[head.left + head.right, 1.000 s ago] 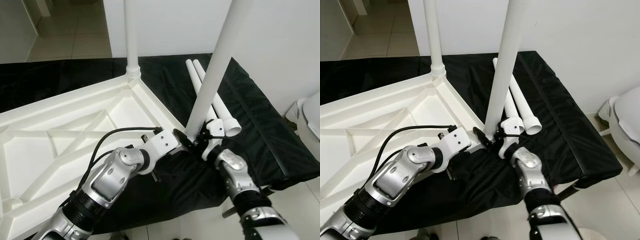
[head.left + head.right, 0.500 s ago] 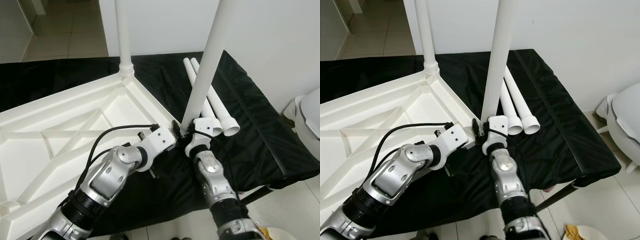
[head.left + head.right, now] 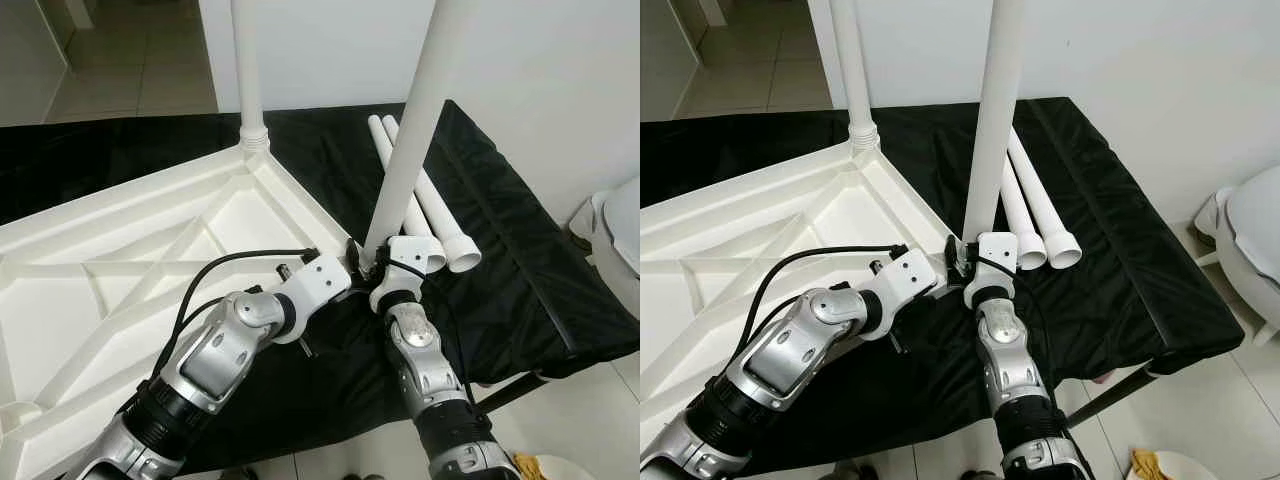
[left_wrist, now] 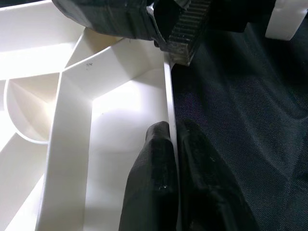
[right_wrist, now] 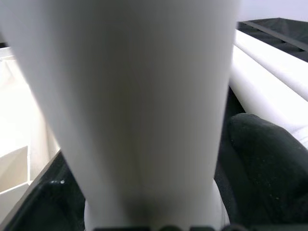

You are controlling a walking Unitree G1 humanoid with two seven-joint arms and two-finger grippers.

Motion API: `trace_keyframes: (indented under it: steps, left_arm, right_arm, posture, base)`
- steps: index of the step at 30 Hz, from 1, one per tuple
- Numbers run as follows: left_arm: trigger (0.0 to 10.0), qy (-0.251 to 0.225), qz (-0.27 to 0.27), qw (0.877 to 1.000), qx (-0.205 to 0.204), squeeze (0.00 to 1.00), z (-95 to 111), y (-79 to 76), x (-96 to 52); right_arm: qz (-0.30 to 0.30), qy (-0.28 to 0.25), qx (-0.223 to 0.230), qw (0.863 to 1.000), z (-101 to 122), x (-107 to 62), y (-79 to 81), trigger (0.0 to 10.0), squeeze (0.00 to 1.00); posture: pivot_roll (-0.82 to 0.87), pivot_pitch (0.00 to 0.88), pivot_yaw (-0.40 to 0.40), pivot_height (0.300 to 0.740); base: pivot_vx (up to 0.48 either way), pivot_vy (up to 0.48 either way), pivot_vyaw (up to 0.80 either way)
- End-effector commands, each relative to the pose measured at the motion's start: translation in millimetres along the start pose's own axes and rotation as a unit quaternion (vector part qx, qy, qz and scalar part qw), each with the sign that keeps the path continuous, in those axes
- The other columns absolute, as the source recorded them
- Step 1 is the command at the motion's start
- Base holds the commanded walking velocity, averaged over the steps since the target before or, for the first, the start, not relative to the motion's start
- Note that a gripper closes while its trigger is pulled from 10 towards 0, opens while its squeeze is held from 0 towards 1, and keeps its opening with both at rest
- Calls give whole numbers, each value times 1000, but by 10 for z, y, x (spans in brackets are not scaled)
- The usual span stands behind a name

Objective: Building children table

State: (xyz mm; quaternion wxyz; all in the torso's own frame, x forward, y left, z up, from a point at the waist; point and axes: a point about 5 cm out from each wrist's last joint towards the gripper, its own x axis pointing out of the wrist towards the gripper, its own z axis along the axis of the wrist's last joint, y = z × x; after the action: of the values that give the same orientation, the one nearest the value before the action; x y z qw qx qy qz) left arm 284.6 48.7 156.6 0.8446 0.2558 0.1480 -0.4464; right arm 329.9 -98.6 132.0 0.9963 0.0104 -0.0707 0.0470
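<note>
At tabletop (image 3: 150, 260) corner, right gripper (image 3: 375, 268) clamps upright leg (image 3: 410, 150); left gripper (image 4: 175, 144) pinches rim

Silver jointed arms (image 3: 225, 345), white wrist housings, black cable, black rubbery fingers (image 4: 154, 187).

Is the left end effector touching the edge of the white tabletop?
Touching. The left wrist view shows the left end effector with its two black fingers pinching the thin rim of the white tabletop.

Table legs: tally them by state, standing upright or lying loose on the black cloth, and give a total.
Upright: 2, the far corner leg and the near leg at the right gripper
Lying on the black cloth: 2, the loose legs
Total: 4
</note>
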Motion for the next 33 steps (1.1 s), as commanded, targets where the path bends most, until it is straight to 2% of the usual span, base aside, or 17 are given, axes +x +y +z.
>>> trace_keyframes:
  steps: [1, 3, 4, 5, 6, 8, 14, 15, 16, 18, 19, 23, 28, 29, 30, 31, 33]
  left_arm:
    - [10000, -35, -19, 999, 29, 0, 165, -61, -5]
    - [10000, -35, -20, 999, 28, 0, 167, -68, -4]
    - [10000, -36, -22, 999, 29, 0, 169, -76, -1]
    - [10000, -36, -22, 999, 29, 0, 169, -76, -1]
    - [10000, -35, -24, 999, 30, 0, 169, -82, 6]
    - [10000, -35, -24, 999, 31, 0, 169, -81, 9]
    - [10000, -35, -23, 999, 32, 0, 171, -80, 15]
    - [10000, -36, -24, 999, 32, 0, 172, -86, 13]
    - [10000, -36, -24, 999, 32, 0, 173, -88, 13]
    - [10000, -37, -24, 999, 32, 0, 173, -89, 13]
    - [10000, -37, -24, 999, 31, 0, 170, -91, 16]
    - [10000, -37, -24, 999, 32, 0, 171, -91, 17]
    - [10000, -37, -24, 998, 33, 0, 175, -90, 16]
    - [10000, -37, -24, 998, 34, 0, 176, -90, 16]
    - [10000, -37, -24, 998, 34, 0, 176, -90, 16]
    - [10000, -37, -24, 998, 34, 0, 176, -91, 15]
    - [10000, -37, -24, 998, 34, 0, 174, -92, 15]
  right_arm:
    - [26, 24, 3, 999, -81, 6, -25, 10000, 1000]
    - [51, 18, -5, 999, -57, 33, -60, 10000, 1000]
    - [82, 10, -14, 997, -30, 49, -67, 10000, 1000]
    - [82, 10, -14, 997, -30, 49, -67, 10000, 1000]
    - [141, 7, -20, 990, 2, 72, -97, 10000, 0]
    - [179, 3, -26, 983, 26, 81, -160, 10000, 0]
    - [237, 13, -41, 970, -7, 69, -281, 10000, 0]
    - [276, 29, -50, 959, -65, 36, -358, 10000, 0]
    - [286, 34, -52, 956, -80, 26, -384, 10000, 0]
    - [291, 36, -54, 954, -89, 20, -399, 10000, 0]
    - [303, 50, -50, 950, -129, 13, -472, 10000, 0]
    - [322, 73, -54, 942, -189, 6, -552, 10000, 0]
    - [334, 92, -51, 937, -247, -8, -587, 10000, 0]
    - [344, 102, -49, 932, -295, -31, -598, 8039, 0]
    - [344, 102, -49, 932, -295, -31, -598, 8039, 0]
    - [348, 106, -46, 930, -312, -43, -599, 7137, 0]
    - [352, 110, -39, 929, -339, -66, -600, 0, 0]
  posture:
    - [-11, 97, 12, 740]
    - [-12, 98, 12, 740]
    - [-15, 97, 11, 740]
    - [-15, 97, 11, 740]
    - [-16, 94, 10, 740]
    - [-15, 93, 7, 740]
    - [-14, 86, 4, 740]
    - [-15, 81, 2, 740]
    - [-15, 81, 2, 740]
    - [-15, 81, 2, 740]
    - [-15, 78, 2, 740]
    - [-14, 76, 3, 740]
    - [-12, 73, 5, 740]
    - [-12, 73, 5, 740]
    - [-12, 73, 5, 740]
    - [-11, 73, 5, 740]
    - [-12, 75, 5, 740]
  base:
    - [0, 0, 0]
    - [0, 0, 0]
    - [0, 0, 0]
    - [0, 0, 0]
    - [0, 0, 0]
    - [0, 0, 0]
    - [0, 0, 0]
    - [0, 0, 0]
    - [0, 0, 0]
    - [0, 0, 0]
    - [0, 0, 0]
    - [0, 0, 0]
    - [0, 0, 0]
    - [0, 0, 0]
    - [0, 0, 0]
    - [0, 0, 0]
    - [0, 0, 0]
